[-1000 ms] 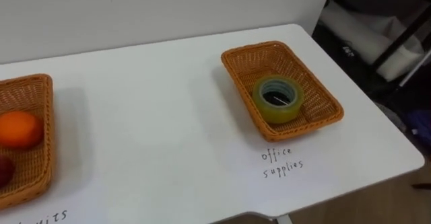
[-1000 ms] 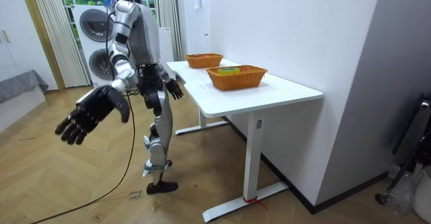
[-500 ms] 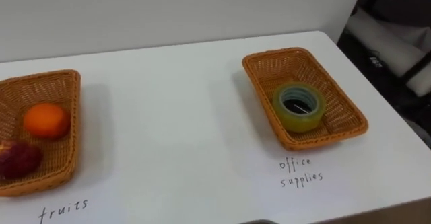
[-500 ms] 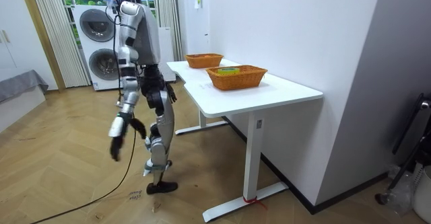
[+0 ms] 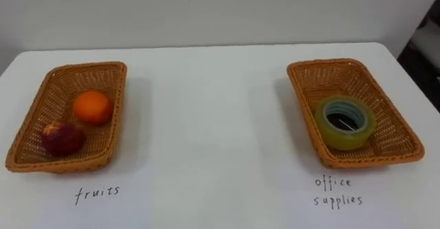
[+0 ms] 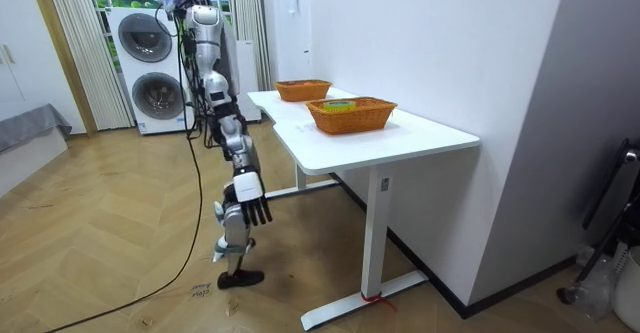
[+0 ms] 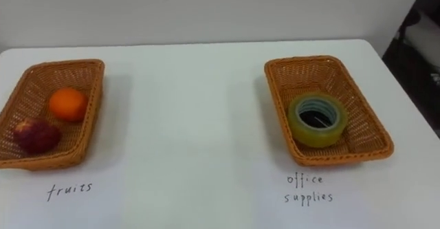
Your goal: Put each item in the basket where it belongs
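The wicker fruit basket [image 5: 89,66] at the left holds an orange [image 5: 92,107] and a dark red fruit [image 5: 63,138]. On the right, a tape roll [image 5: 344,122] lies in the office-supplies basket [image 5: 326,62]. Sorting looks complete. In the room view the right hand [image 6: 250,211] hangs empty with loosely spread fingers, so no next move seems needed.

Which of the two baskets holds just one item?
The right basket, with only a tape roll; the left basket holds an orange and a dark red fruit.
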Robot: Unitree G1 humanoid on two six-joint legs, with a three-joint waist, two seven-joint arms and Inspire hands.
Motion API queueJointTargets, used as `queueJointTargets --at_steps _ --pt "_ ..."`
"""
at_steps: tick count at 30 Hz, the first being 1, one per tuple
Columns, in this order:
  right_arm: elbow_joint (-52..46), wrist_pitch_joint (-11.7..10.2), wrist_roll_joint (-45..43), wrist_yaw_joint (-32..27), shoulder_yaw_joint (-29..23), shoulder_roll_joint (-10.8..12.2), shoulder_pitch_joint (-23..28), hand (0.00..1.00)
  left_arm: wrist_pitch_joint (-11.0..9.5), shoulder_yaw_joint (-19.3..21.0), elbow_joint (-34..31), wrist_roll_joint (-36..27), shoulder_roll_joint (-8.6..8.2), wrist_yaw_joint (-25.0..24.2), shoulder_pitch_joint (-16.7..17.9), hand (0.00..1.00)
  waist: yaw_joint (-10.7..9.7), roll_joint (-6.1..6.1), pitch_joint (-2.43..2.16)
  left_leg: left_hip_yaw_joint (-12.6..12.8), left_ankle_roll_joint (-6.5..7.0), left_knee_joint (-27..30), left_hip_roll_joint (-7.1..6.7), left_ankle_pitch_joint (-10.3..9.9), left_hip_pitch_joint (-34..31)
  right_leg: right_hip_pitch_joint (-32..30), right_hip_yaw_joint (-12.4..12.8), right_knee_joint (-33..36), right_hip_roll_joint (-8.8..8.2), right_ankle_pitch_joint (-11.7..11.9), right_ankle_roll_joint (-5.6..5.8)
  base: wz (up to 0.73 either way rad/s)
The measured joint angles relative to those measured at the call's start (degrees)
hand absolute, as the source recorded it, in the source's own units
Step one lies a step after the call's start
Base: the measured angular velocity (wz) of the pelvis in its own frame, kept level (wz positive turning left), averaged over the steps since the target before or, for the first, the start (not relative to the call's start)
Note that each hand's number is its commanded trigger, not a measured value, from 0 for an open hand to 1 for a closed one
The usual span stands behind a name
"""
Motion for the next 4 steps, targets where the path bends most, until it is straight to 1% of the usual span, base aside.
queueJointTargets --at_steps 3,4 --pt "0.12 0.0 -1.2 0.21 0.86 0.18 0.05 0.0 0.04 0.06 0.86 0.03 -0.02 0.09 -0.14 0.0 0.69 -0.09 -0.02 -0.79 0.01 -0.08 -0.2 0.0 -0.11 0.46 -0.76 -0.58 -0.12 -0.07 0.12 0.14" --pt "0.12 -0.03 -1.39 0.23 1.22 0.2 0.0 0.0 0.04 0.06 0.92 0.02 -0.03 0.12 -0.09 0.0 0.71 -0.11 -0.02 -0.95 0.01 -0.12 -0.22 0.0 -0.12 0.57 -0.81 -0.61 -0.12 -0.08 0.14 0.04"
